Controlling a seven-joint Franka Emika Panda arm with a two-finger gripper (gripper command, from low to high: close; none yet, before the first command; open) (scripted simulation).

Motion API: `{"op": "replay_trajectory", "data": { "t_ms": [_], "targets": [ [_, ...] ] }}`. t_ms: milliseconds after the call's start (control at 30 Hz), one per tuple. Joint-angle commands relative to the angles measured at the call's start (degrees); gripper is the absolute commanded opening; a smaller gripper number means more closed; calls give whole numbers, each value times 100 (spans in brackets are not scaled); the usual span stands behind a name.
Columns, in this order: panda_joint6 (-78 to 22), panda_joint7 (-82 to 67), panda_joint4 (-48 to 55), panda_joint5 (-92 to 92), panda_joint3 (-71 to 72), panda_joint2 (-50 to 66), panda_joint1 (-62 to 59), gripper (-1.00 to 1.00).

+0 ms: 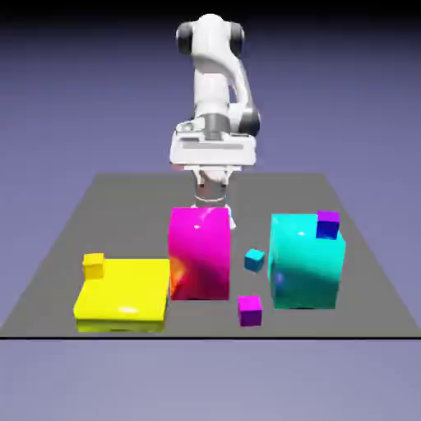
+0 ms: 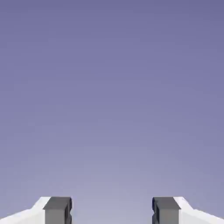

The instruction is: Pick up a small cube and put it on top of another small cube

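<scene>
The small cyan cube (image 1: 254,260) lay on the counter (image 1: 123,214), in the gap between the tall magenta block (image 1: 198,252) and the big cyan block (image 1: 305,261); the purple-topped cube (image 1: 328,224) sat on that cyan block's far corner; the claw (image 2: 112,211) was wide and held nothing; to grasp well it should descend straight into the gap, away from both blocks; in the exterior view the magenta block was below its tips; the hand view showed only backdrop
</scene>
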Motion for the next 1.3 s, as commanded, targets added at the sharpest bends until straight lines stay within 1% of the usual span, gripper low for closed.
{"op": "replay_trajectory", "data": {
  "t_ms": [0, 667, 1267],
  "targets": [
    [18, 103, -21, -100, 208, -13, 47, 0],
    [-323, 1950, -449, 517, 4361, -694, 285, 0],
    [-1636, 3312, -848, 4886, 8098, -1922, -536, 0]
  ]
}}
